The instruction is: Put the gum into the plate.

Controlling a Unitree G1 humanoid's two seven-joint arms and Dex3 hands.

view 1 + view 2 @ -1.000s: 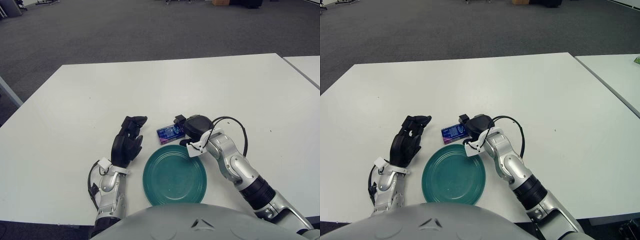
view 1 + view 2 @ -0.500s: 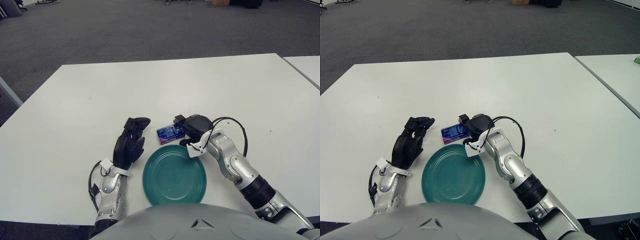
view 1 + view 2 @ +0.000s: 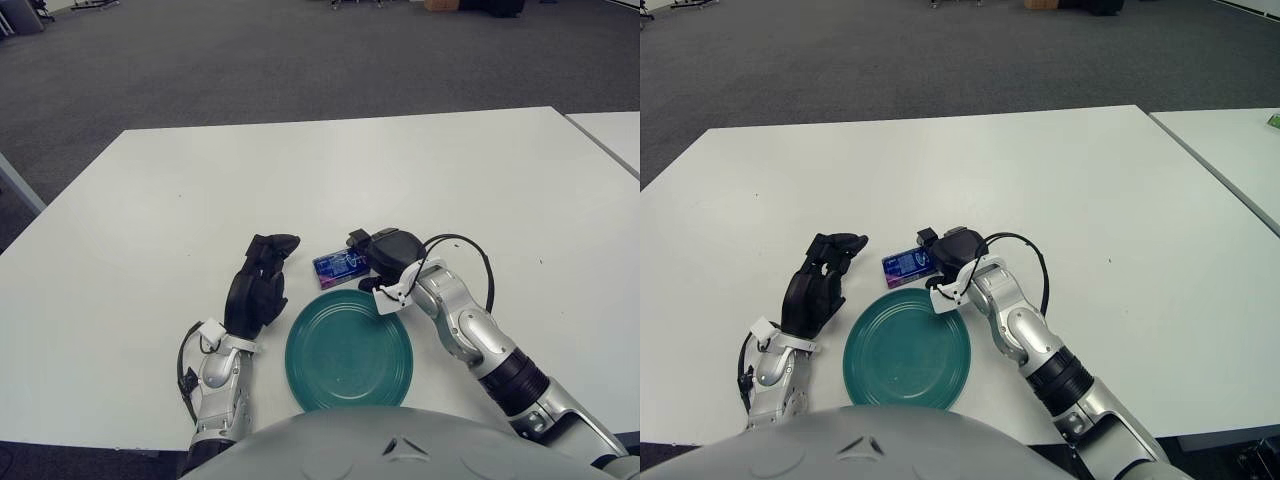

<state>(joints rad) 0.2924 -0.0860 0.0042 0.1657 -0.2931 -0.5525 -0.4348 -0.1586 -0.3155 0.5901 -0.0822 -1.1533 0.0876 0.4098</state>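
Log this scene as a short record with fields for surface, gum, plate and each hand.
surface: white table
gum: small blue pack flat on the table, just beyond the plate
plate: teal, empty, at the near edge
right hand: at the gum's right end, grasp unclear
left hand: left of the plate, holding nothing
task state: gum not yet in plate
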